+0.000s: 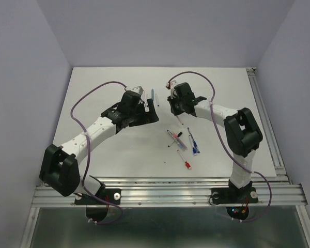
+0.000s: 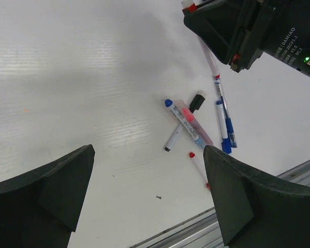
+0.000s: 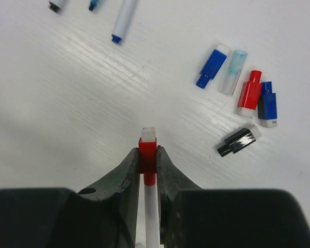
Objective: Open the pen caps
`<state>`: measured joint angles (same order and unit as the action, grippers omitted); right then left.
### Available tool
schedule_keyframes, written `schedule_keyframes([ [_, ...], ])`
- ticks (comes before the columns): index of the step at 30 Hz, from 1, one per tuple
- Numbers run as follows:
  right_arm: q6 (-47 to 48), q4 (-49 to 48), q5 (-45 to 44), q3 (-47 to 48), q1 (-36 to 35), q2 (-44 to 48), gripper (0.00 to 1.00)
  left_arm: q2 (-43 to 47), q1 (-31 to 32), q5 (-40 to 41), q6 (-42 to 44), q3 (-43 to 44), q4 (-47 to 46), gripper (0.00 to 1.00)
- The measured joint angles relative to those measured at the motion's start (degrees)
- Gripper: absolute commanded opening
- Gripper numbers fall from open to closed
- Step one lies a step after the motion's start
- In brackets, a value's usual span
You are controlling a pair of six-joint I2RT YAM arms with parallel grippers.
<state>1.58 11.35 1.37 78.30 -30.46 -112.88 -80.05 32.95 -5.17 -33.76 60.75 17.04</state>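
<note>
Right wrist view: the stubby red plastic pen cap [image 3: 148,149] sits between the fingertips of the right gripper [image 3: 148,159], which clamp it.

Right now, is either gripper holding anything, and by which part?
The right gripper grips a pen by its red cap, jaws shut on it. The left gripper is open, empty.

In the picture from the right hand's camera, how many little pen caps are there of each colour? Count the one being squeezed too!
Blue caps: 2
Red caps: 2, counting the red cap pinched in the right gripper
Black cap: 1
Pale see-through cap: 1
Total: 6
</note>
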Motion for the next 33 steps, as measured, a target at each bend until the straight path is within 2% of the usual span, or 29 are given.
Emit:
schedule_keyframes([
  [4,-4.63,-0.74,-1.9,-0.15,0.0,6.6,0.05,1.88,0.33,-3.28,0.55,-0.42,-2.93,0.99],
  [6,-11.02,-3.58,-4.02,-2.27,-0.02,12.2,0.06,2.93,1.11,-4.9,0.72,-0.44,-5.66,0.99],
  [8,-17.4,-7.08,-5.18,-5.7,-0.02,19.69,0.06,3.63,1.95,-6.14,0.72,-0.42,-8.37,0.99],
  [11,-28.57,-17.77,-5.66,-16.17,-0.26,32.17,0.06,3.78,3.21,-8.55,0.7,-0.42,-12.68,0.99],
  [13,-35.04,-22.16,-5.79,-20.2,-0.61,37.55,0.07,3.56,3.85,-9.86,0.72,-0.39,-14.45,0.99],
  [19,-45.68,-27.63,-4.04,-24.26,-1.31,38.62,0.07,0.09,4.7,-13.64,0.63,0.96,-20.24,0.98],
  [23,-49.33,-28.98,-2.91,-26.34,-1.9,38.6,0.07,-2.6,4.7,-16.37,0.09,2.03,-23.52,0.92],
  [25,-50.34,-29.53,-2.54,-26.51,-2.08,38.6,0.07,-3.02,4.72,-17.44,-0.37,2.03,-24.63,0.86],
  [28,-51.67,-30.97,-1.9,-26.62,-2.21,38.6,0.07,-3.32,4.83,-18.47,-0.87,2.21,-25.9,0.65],
  [29,-52.17,-31.41,-1.49,-26.62,-2.21,38.6,0.07,-3.5,4.83,-18.69,-1.11,2.38,-26.32,0.5],
  [30,-52.48,-31.71,-1.11,-26.62,-2.21,38.6,0.07,-3.58,4.83,-18.8,-1.18,2.43,-26.6,0.44],
  [33,-52.87,-32.15,-0.52,-26.62,-2.25,38.6,0.07,-3.78,4.83,-19.04,-1.73,2.67,-27.3,0.32],
])
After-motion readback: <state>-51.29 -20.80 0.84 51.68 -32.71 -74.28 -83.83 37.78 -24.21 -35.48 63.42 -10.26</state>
